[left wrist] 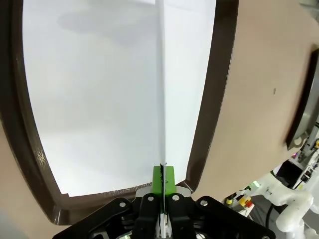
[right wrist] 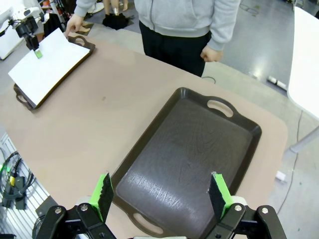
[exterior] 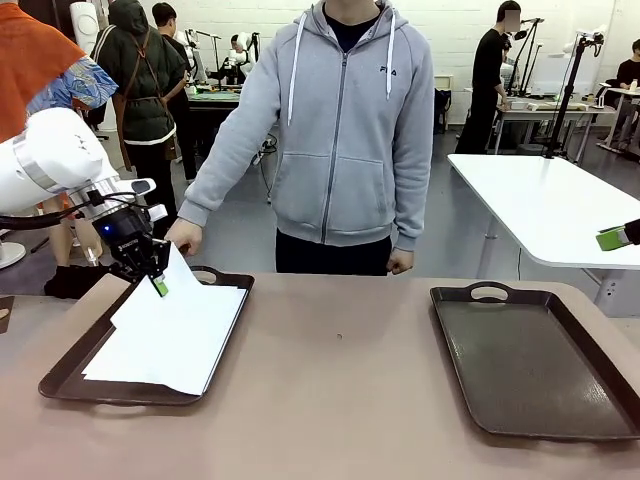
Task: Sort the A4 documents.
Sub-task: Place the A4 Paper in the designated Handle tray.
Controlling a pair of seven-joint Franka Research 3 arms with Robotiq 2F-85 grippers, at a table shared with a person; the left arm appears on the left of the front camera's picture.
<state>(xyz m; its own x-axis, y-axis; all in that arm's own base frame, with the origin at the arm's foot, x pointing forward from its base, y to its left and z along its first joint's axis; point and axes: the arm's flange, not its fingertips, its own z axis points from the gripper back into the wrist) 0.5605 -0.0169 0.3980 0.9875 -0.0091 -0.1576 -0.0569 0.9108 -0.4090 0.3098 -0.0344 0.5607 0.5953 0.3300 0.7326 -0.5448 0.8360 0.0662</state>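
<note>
Brown tabletop [exterior: 340, 380] is lying closest to the front camera and carrying 2 dark trays, 1 toward each end. Over on the right, the right tray [exterior: 535, 365] is sitting bare, and the right gripper [right wrist: 162, 191] is hanging above its near edge with both green fingers spread wide and nothing between them.

On the left, the left tray [exterior: 60, 378] is holding the A4 documents [exterior: 165, 345], a white stack filling most of its floor. From that stack 1 top sheet [exterior: 180, 285] is tilting up at its left edge while its right edge is resting on the pile. Pinching that raised left edge, near the tray's far handle, is the left gripper [exterior: 158, 284], its green pads pressed together on the paper. A person's hand [exterior: 184, 236] is resting just beside the tray's far edge.

Paper like this is looking very light, limp and easily creased, so I am judging that it will sag and flap from a single edge pinch. Holding the middle of a short edge looks sensible, letting the sheet hang straight, though a second sheet could cling underneath.
</note>
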